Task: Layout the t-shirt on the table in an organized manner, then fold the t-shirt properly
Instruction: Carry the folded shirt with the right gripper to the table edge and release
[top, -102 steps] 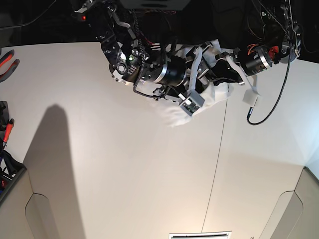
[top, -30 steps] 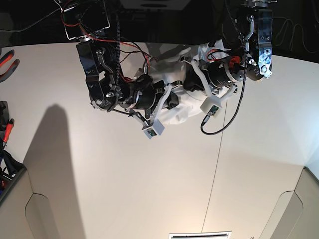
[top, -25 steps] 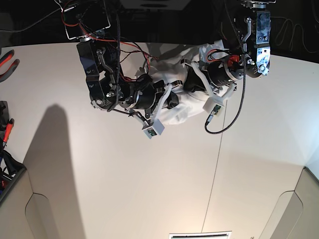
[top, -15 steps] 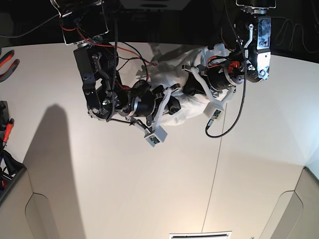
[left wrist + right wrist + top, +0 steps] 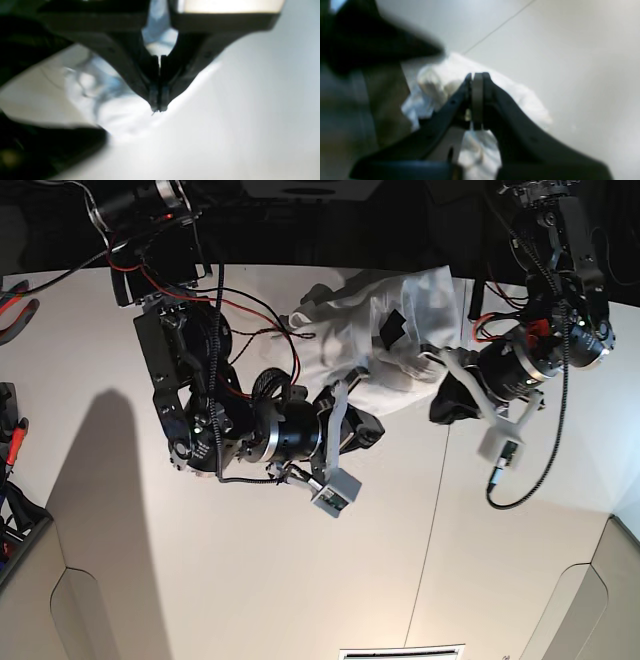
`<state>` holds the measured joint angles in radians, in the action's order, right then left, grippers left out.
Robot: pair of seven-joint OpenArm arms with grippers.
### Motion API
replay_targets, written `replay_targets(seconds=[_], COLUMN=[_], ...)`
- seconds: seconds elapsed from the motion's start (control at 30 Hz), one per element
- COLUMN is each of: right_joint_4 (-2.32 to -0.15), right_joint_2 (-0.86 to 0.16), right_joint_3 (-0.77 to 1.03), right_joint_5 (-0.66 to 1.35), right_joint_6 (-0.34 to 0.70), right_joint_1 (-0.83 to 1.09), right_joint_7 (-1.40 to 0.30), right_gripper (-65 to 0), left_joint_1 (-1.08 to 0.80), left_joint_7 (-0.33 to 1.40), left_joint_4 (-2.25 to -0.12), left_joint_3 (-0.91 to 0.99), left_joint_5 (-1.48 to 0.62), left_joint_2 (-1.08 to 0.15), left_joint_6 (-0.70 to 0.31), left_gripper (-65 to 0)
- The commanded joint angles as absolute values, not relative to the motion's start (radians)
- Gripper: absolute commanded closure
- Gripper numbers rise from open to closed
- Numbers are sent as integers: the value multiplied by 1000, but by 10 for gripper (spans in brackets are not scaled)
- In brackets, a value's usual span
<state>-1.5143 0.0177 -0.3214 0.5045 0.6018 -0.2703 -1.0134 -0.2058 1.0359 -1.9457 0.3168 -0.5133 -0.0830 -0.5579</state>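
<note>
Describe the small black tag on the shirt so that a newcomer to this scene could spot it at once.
Start at the white table in the base view and go to its far edge, where the crumpled white t-shirt lies between the two arms. On the upper part of that cloth sits the black tag. It is the only small dark patch on the white fabric; the other dark things nearby are the arms' housings and cables.

Base view overhead, far; wrist views close; all share t-shirt (image 5: 400, 320).
</note>
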Motion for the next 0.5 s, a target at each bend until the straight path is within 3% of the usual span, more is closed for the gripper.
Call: replay_targets(seconds=[0.0, 0.23, 0.47], right_joint_4=[-1533, -1533, -1476], right_joint_2=[-1, -112, -113], right_joint_3=[-358, -709, -855], right_joint_5=[523, 468, 332], right_joint_6=[611, 628, 624], right_joint_1=[-294, -342, -352], right_joint_7=[-1000, -974, -846], right_gripper=[0, 0, 0], left_joint_1=[-200, -223, -259], left_joint_7=[1021, 1021, 1014], left_joint_4=[-1963, -1963, -1963], left_joint_3=[351, 538, 575], left_joint_5=[-527, -571, -588], left_joint_2=[-86, -129, -135], left_joint_6=[-561, -561, -561], left_gripper=[0, 0, 0])
